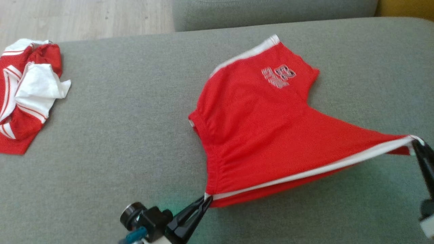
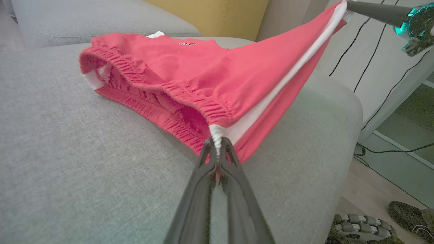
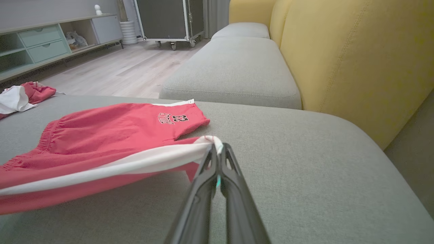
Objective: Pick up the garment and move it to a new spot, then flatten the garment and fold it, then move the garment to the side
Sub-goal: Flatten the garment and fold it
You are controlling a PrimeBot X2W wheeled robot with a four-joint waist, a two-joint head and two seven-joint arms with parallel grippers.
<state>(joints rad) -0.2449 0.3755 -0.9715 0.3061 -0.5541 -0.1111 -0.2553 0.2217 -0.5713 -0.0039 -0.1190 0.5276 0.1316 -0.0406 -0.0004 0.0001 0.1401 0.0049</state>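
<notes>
The garment [image 1: 264, 125] is a pair of red shorts with a white side stripe and a printed number, spread on the grey cushion [image 1: 135, 135]. My left gripper [image 1: 206, 200] is shut on the waistband corner at the near end of the stripe, seen close up as the left gripper [image 2: 217, 144] pinching the elastic. My right gripper [image 1: 416, 141] is shut on the leg-hem end of the same stripe, and the right gripper [image 3: 217, 149] shows the white tip between its fingers. The stripe edge hangs taut between both grippers, lifted off the cushion; the far leg of the garment [image 3: 112, 128] rests flat.
A second crumpled red-and-white garment [image 1: 27, 95] lies at the cushion's far left. Another grey seat [image 3: 234, 67] and a yellow backrest [image 3: 356, 57] stand beyond. The cushion's edge [image 2: 349, 101] drops to the floor, where shoes [image 2: 362, 230] and cables lie.
</notes>
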